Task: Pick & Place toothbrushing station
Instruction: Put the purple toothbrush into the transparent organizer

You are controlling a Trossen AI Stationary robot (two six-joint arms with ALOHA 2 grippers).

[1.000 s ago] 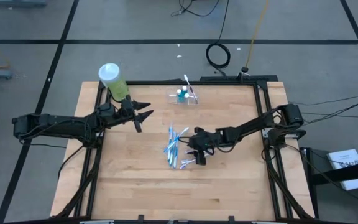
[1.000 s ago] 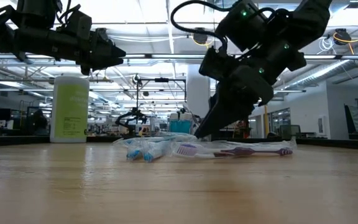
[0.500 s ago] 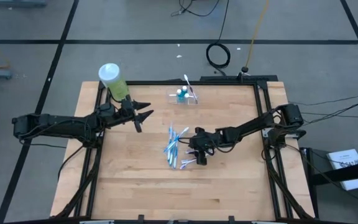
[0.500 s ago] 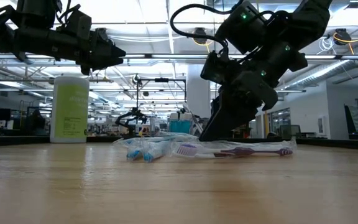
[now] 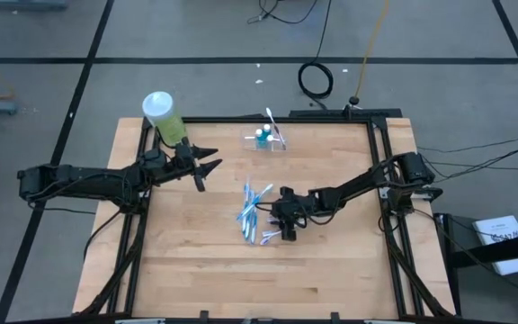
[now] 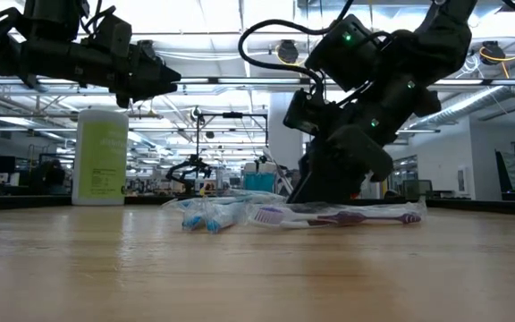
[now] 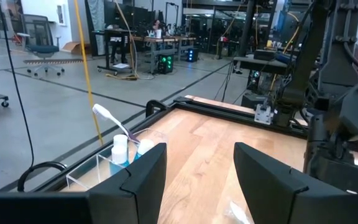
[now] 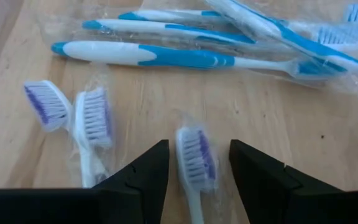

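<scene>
Several blue-and-white toothbrushes (image 5: pixel 252 209) in clear wrappers lie in a loose pile mid-table, with purple toothbrushes (image 6: pixel 347 216) beside them. My right gripper (image 5: pixel 286 231) slants down over the purple ones, open. Its fingers stand on either side of one purple brush head (image 8: pixel 196 157) without touching it. Two more purple heads (image 8: pixel 67 112) lie next to it. A clear cup (image 5: pixel 266 139) with small blue tubes and a white toothbrush (image 7: pixel 109 118) stands at the far edge. My left gripper (image 5: pixel 207 168) hovers open and level, high above the table's far left.
A light-green bottle with a white cap (image 5: pixel 163 115) stands at the far left corner, just behind my left gripper. A black frame rail (image 5: pixel 277 120) borders the table. Bare wood lies toward the near edge (image 5: pixel 259 279).
My right gripper has come down toward the purple toothbrushes and a little toward the table's left, tipping slightly steeper. The toothbrushes lie as they did.
</scene>
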